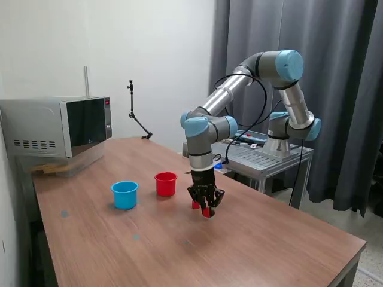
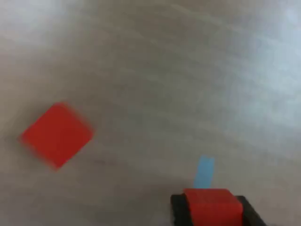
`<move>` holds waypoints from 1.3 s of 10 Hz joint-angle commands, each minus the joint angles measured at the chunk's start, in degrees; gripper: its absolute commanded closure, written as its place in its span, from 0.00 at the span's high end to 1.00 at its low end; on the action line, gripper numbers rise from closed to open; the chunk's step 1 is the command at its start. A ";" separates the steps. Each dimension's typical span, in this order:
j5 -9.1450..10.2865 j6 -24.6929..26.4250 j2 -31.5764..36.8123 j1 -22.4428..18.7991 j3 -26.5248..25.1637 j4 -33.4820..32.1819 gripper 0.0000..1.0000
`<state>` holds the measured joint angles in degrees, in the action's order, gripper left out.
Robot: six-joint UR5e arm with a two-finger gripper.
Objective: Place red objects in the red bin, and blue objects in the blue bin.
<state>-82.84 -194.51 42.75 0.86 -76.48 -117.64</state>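
Observation:
My gripper [image 1: 206, 208] points down at the table, shut on a small red cube [image 1: 207, 213]. In the wrist view that cube [image 2: 210, 206] sits between the dark fingers [image 2: 178, 210] of the gripper [image 2: 211, 212]. A second red cube [image 1: 195, 204] lies on the wood just beside the gripper, toward the red cup, and appears blurred in the wrist view [image 2: 56, 134]. The red bin [image 1: 166, 183] stands upright toward the exterior view's left of the gripper. The light blue bin [image 1: 124, 194] stands further left. Blue objects are in view.
A microwave [image 1: 63, 128] stands at the table's far corner on the exterior view's left. A black stand [image 1: 136, 116] rises at the back edge. The arm's base is on a metal cart [image 1: 269, 156] beyond the table. Small blue tape marks [image 2: 204, 172] dot the wood.

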 commanded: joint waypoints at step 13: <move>-10.33 3.34 10.95 12.32 -5.08 0.21 0.00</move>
<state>-93.23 -191.20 53.48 12.62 -80.62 -117.42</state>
